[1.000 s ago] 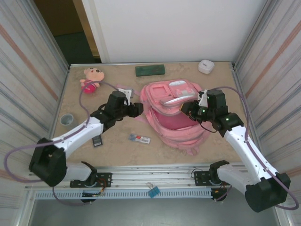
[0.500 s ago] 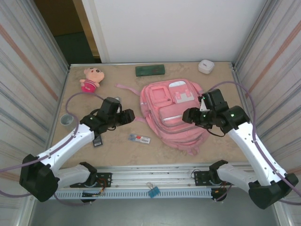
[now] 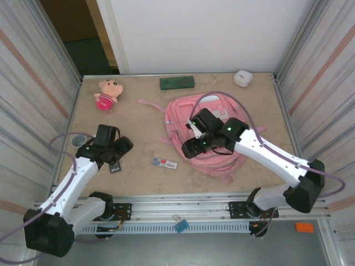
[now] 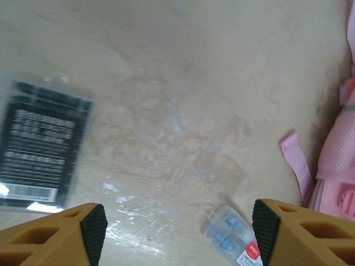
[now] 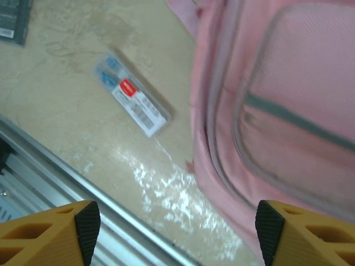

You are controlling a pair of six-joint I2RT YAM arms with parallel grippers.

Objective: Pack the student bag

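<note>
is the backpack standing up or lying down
Lying down: the backpack rests flat on the table, front pockets facing up.

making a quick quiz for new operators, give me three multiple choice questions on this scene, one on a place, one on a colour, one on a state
1. Where is the green case?
A) at the table's far edge, beyond the bag
B) beside the arm bases
C) on the doll

2. What colour is the bag?
A) green
B) black
C) pink

3. How is the left gripper?
A) shut on a strap
B) open, empty
C) shut on a card

Answers: 1 A, it lies past the bag's top; 2 C, its fabric is pink; 3 B, its fingertips stand wide apart over bare table.
</note>
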